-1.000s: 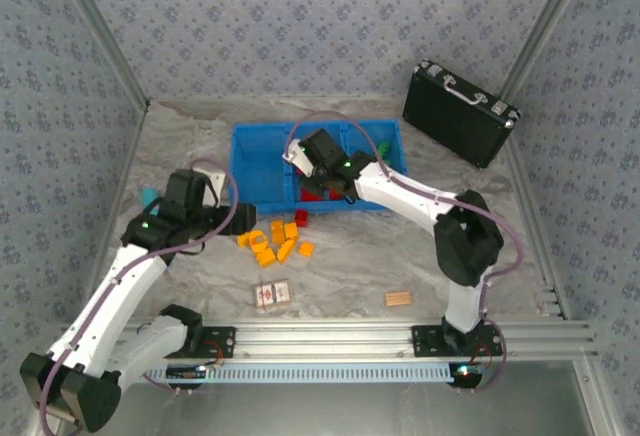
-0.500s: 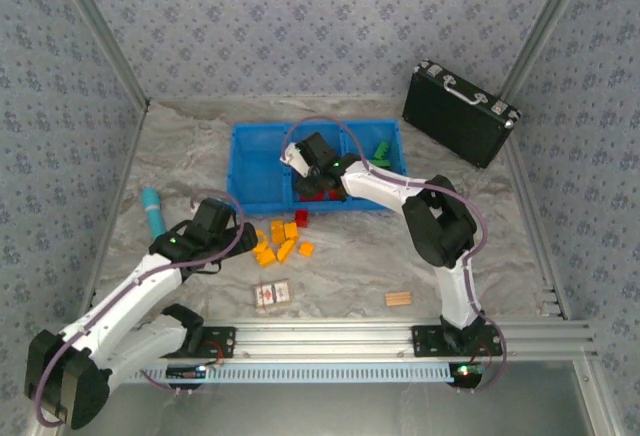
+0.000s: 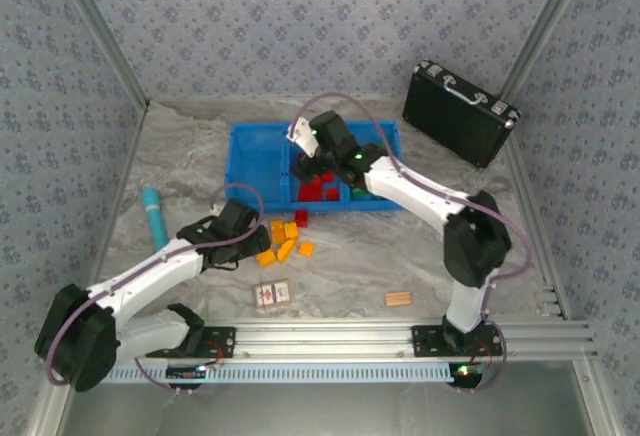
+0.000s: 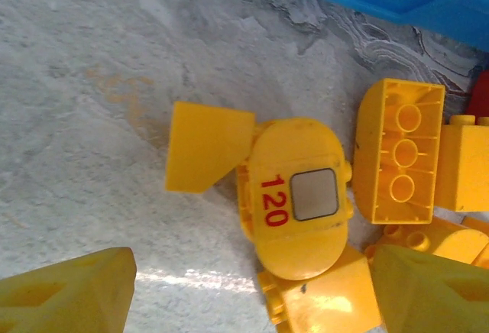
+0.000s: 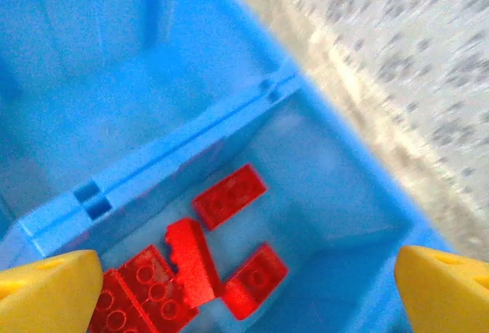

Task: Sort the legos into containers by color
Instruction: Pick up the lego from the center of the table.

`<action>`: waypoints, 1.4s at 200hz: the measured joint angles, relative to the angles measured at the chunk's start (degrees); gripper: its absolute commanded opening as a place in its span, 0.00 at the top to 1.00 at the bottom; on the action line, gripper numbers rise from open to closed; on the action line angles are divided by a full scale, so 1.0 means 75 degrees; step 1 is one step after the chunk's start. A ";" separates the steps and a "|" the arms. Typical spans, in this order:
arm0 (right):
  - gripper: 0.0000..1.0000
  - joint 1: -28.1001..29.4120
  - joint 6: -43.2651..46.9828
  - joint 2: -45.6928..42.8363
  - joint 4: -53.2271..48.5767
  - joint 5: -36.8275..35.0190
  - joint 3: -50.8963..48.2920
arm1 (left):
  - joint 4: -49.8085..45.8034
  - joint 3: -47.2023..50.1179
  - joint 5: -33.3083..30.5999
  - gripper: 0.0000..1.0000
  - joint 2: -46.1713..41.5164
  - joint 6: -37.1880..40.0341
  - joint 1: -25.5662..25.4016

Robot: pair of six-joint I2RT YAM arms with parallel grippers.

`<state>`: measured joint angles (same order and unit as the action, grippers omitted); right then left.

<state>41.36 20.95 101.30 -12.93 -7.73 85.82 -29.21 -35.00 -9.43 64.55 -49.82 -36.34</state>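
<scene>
Legos [image 3: 281, 240] in orange-yellow lie heaped on the table [image 3: 350, 266] under the left gripper [image 4: 248, 295], whose fingers are spread and clasp nothing. One red brick [image 3: 301, 218] lies beside them. In the three-compartment blue tray [image 3: 262, 161], the middle bin holds at least four red bricks [image 5: 229, 195] beneath the splayed right gripper [image 5: 244, 291]; green pieces [image 3: 358, 195] show at right.

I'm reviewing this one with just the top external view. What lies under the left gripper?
Observer: The left wrist view shows a rounded yellow piece marked 120 in red, lying on the table below the open left gripper.
Operator: Is the right gripper carrying anything?
Observer: No. Its wrist view shows the right gripper open and empty over a tray compartment holding at least four red bricks.
</scene>
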 measured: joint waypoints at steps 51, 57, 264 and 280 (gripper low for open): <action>0.01 -0.0131 -0.0230 -0.1714 0.0761 -0.0134 -0.0527 | 0.0437 -0.0102 -0.0181 0.21 0.0819 -0.0262 -0.0221; 0.01 -0.0154 -0.0286 -0.1804 0.0781 -0.0146 -0.0533 | 0.0478 -0.0119 -0.0204 0.21 0.0892 -0.0262 -0.0221; 0.01 -0.1183 -0.0542 -0.3669 0.1853 0.0545 -0.2879 | -0.0472 -0.1676 -0.0446 0.72 0.1035 0.0230 -0.0321; 0.08 -0.1186 -0.0909 -0.3896 0.1378 0.0895 -0.2952 | -0.0749 -0.2401 -0.0545 0.72 0.0819 0.0624 -0.0254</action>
<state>32.47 14.13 72.07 -2.59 -1.02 63.68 -34.83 -53.01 -13.52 70.70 -45.15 -38.24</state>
